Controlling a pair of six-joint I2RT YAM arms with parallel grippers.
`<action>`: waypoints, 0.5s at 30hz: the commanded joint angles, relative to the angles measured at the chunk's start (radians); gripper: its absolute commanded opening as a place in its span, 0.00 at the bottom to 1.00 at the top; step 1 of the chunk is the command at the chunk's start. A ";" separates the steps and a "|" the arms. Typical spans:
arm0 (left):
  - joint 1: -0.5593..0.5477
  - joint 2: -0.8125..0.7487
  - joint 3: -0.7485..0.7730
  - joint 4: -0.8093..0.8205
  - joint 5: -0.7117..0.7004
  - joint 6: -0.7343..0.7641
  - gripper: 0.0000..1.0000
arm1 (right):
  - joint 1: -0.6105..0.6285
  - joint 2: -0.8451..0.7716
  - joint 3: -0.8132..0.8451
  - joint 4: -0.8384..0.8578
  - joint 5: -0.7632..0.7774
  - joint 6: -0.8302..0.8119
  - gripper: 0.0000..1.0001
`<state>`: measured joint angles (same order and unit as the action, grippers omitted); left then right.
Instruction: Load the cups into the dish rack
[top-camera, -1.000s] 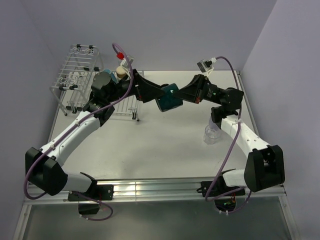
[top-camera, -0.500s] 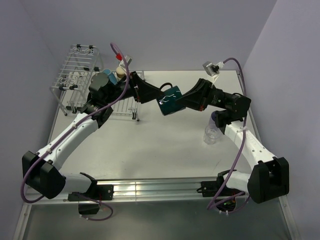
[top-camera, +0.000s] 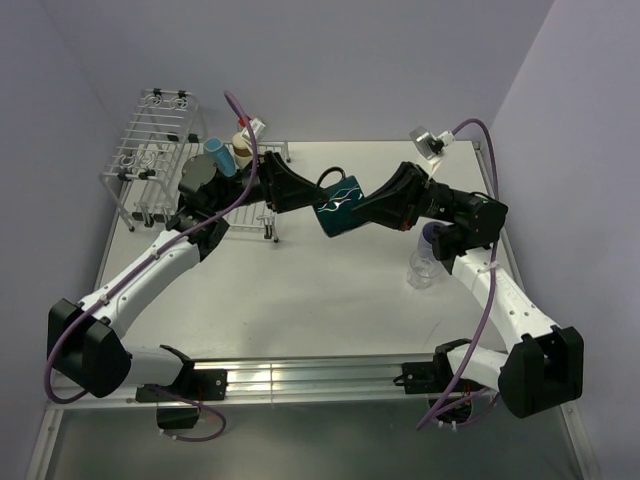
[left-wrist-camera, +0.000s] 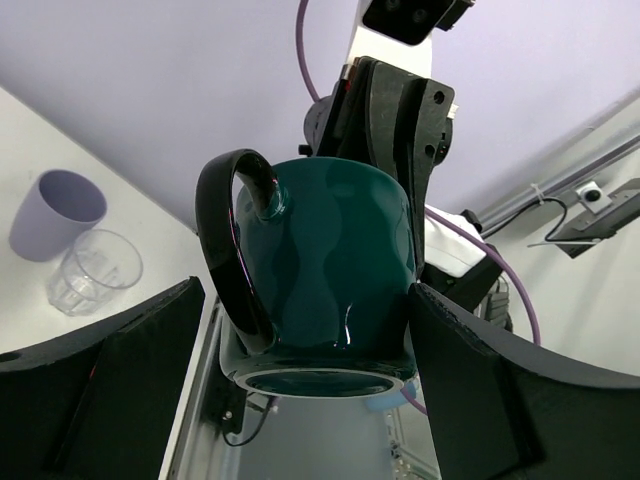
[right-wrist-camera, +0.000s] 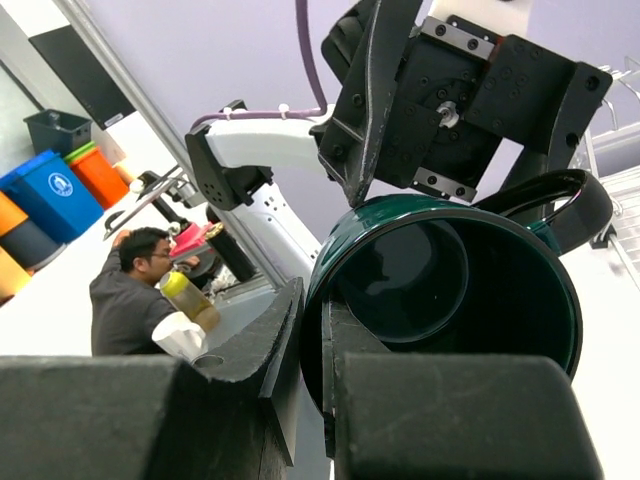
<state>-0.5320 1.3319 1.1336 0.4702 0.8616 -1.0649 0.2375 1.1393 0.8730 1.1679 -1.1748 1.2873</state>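
The dark teal mug (top-camera: 340, 205) with white squiggles hangs in mid-air over the table's middle, between both arms. My right gripper (top-camera: 368, 208) is shut on its rim, one finger inside and one outside (right-wrist-camera: 315, 310); the mug's mouth (right-wrist-camera: 450, 270) faces that camera. My left gripper (top-camera: 308, 195) is open around the mug's body (left-wrist-camera: 340, 270): the right finger is at its side, and the left finger stands apart beside the handle. The white dish rack (top-camera: 155, 150) stands far left, with the light-blue mug (top-camera: 220, 155) and the tan cup (top-camera: 243, 148) by it.
The lavender tumbler (top-camera: 430, 235) and the clear tumbler (top-camera: 422, 268) stand on the table at the right, under the right arm. They also show in the left wrist view (left-wrist-camera: 55, 212) (left-wrist-camera: 95, 272). The rack's flat grid (top-camera: 245, 218) lies under the left arm.
The mug has turned in the right gripper, so its handle now points up and left. The right arm's elbow has swung right, and the left wrist has shifted slightly with the mug.
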 joint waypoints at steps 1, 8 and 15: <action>-0.016 -0.010 -0.057 0.040 0.112 -0.038 0.89 | -0.003 -0.066 0.027 0.285 0.205 -0.023 0.00; -0.051 -0.034 -0.097 0.156 0.122 -0.099 0.90 | -0.003 -0.073 0.021 0.256 0.233 -0.063 0.00; -0.080 -0.031 -0.106 0.197 0.116 -0.126 0.90 | -0.001 -0.121 0.024 0.135 0.250 -0.154 0.00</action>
<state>-0.5781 1.3125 1.0531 0.6598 0.8734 -1.1904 0.2401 1.0809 0.8566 1.1885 -1.1599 1.2289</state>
